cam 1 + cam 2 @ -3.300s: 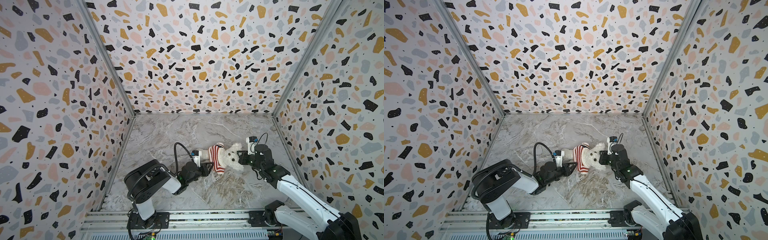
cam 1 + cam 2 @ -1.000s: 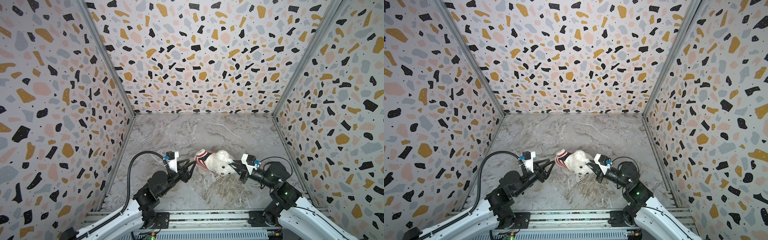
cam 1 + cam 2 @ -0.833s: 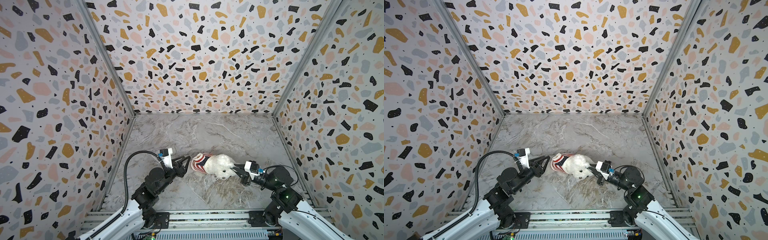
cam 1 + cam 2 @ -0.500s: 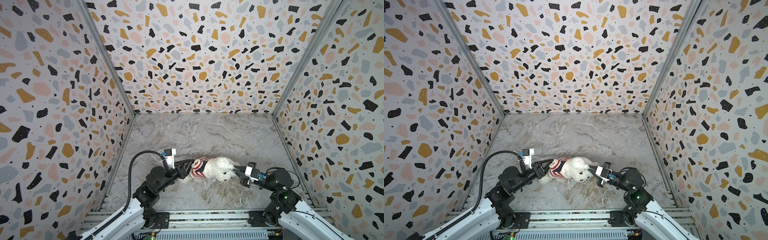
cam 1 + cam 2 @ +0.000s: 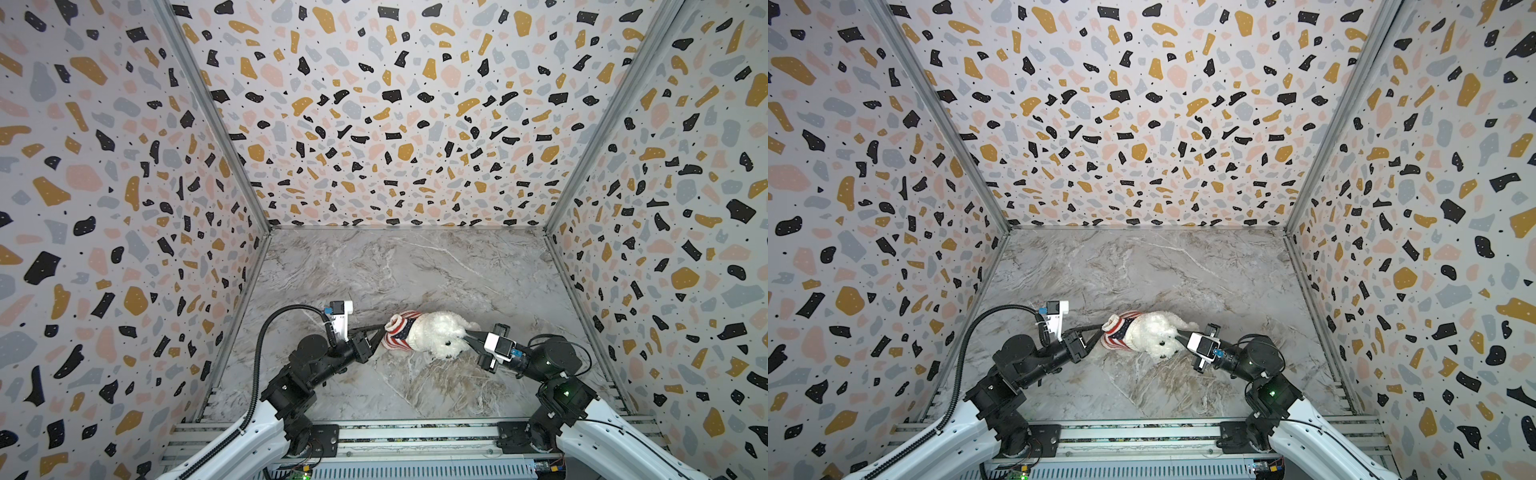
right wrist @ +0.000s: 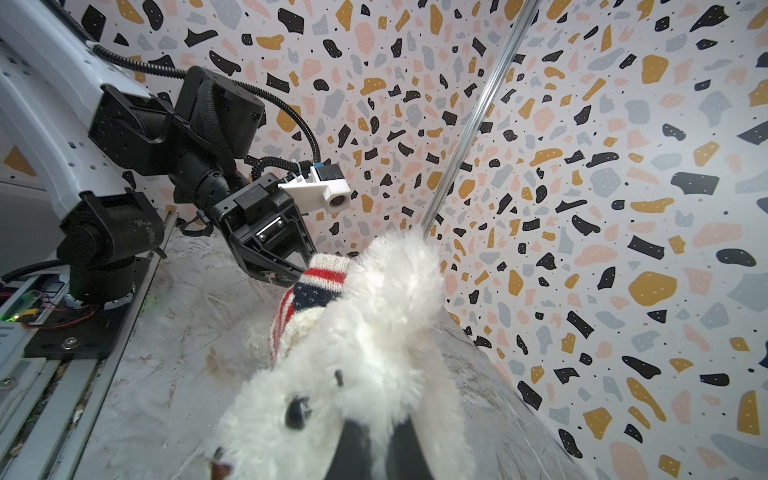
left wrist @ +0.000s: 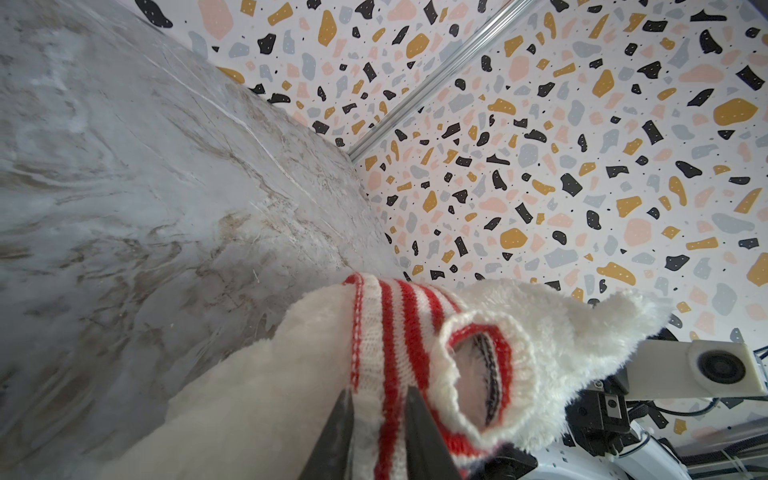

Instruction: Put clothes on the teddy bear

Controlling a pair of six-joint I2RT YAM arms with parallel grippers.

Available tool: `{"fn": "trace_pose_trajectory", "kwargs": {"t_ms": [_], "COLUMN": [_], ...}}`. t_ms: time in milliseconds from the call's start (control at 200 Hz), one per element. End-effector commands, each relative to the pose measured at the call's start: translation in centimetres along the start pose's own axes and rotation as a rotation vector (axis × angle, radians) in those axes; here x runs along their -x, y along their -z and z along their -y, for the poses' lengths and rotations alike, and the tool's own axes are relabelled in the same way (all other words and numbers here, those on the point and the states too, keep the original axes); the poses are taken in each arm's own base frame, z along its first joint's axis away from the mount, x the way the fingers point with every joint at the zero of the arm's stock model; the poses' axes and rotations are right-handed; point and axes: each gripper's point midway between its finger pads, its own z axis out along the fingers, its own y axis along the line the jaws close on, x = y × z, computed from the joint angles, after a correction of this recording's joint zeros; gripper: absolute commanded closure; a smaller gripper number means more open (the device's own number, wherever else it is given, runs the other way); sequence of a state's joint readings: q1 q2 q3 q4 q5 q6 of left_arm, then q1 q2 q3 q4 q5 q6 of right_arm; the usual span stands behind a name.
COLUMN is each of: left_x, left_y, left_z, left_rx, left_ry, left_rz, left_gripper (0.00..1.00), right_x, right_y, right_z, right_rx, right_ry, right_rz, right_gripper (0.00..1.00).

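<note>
- I see the teddy bear (image 5: 436, 332) held on its side over the marble table (image 5: 415, 270), towards 6 o'clock of the floor and roughly mid-width, in both top views.
- Its head points to 3 o'clock and its body to 9 o'clock. The face, with dark eyes and nose, is turned to about 5 o'clock.
- The red-and-white striped sweater (image 5: 401, 332) is on the 9 o'clock half of the bear, with a dark blue patch on the chest side. White fur sticks out past its hem in the left wrist view.
- The left gripper (image 5: 380, 328) comes in at the bear's 9 o'clock. In the left wrist view its fingers (image 7: 343, 415) are nearly together with the striped knit filling the gap, so I read it as closing on the sweater.
- One sleeve opening gapes just beside those fingers.
- The right gripper (image 5: 467, 334) comes in at the bear's 3 o'clock. In the right wrist view its fingers (image 6: 353, 449) are clamped tight with white head fur between them, just beside the eye, so it is gripping the bear.
- The bear spans the gap between the two grippers.
- The bear hangs well above the marble.
- Both arm bases sit on the rail (image 5: 415, 436) at 6 o'clock.
</note>
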State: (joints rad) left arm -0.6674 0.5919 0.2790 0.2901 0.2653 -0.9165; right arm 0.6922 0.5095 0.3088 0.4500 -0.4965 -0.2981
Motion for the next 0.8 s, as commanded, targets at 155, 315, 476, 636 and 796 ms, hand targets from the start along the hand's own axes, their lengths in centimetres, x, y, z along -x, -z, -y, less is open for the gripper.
{"fn": "trace_pose_trajectory", "kwargs": {"t_ms": [155, 315, 476, 636, 796], "left_x": [0.8, 0.6, 0.3, 0.3, 0.1], "left_y": [-0.6, -0.7, -0.7, -0.4, -0.3], "left_z": [1.3, 1.2, 0.7, 0.7, 1.0], "left_rx": [-0.034, -0.034, -0.026, -0.04, -0.075], "left_ry": [-0.017, -0.013, -0.006, 0.02, 0.049], "left_rz": [-0.007, -0.012, -0.018, 0.006, 0.006], "left_gripper": [0.8, 0.82, 0.83, 0.73, 0.63], "right_x": [2.5, 2.6, 2.8, 2.6, 2.2], "right_y": [0.2, 0.2, 0.4, 0.7, 0.8], "right_z": [0.9, 0.9, 0.8, 0.9, 1.3], "right_rx": [-0.046, -0.048, -0.052, -0.069, -0.1], "right_ry": [0.074, 0.08, 0.085, 0.092, 0.097], "right_rz": [0.102, 0.114, 0.128, 0.128, 0.113], "right_gripper": [1.0, 1.0, 1.0, 1.0, 1.0]}}
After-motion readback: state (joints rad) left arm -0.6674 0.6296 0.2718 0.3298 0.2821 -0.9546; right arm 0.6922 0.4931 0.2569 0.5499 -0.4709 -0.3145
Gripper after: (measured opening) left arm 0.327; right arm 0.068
